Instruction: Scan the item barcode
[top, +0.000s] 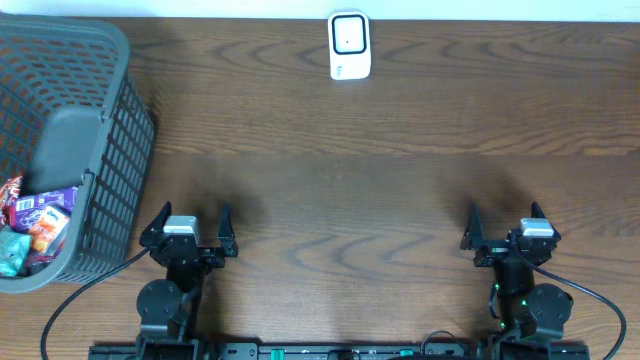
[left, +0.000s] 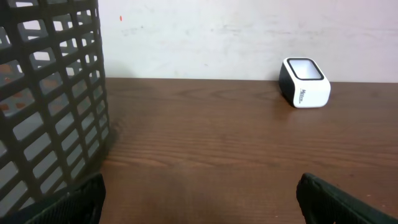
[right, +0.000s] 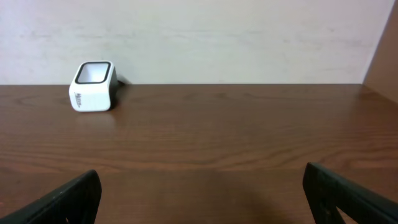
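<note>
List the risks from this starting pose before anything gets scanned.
1. The packets lie crowded deep in the basket. The open left claw may catch the mesh wall or pinch two at once.
2. The scanner stands at the far side of the table. A loosely held packet may slip on the way, or its barcode may face away from the window.
</note>
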